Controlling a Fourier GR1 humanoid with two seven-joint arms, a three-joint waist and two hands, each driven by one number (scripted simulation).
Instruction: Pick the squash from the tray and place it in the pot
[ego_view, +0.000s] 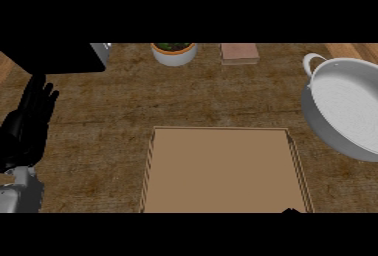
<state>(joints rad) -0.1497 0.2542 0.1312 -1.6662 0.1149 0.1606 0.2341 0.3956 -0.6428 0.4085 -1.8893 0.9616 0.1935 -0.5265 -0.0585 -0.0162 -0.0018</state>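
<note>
Nearest, at lower edge by tray's right corner: dark sliver, likely right hand (292, 211); too little showing to tell open or closed, or whether carrying anything. Can't see squash on tray (221, 170) or anywhere else in view, so probably below frame or hidden. Left hand (29, 125) resting at left edge, fingers straight and released, holding nothing. Pot (317, 122) off to tray's right, partly cut by frame. Likely risks: reaching blind for an unseen squash; if already carried, clipping pot's near wall or handle on entry; letting go short, onto counter (111, 100). Far row, planter (174, 54) and brown block (240, 53), well off that path
</note>
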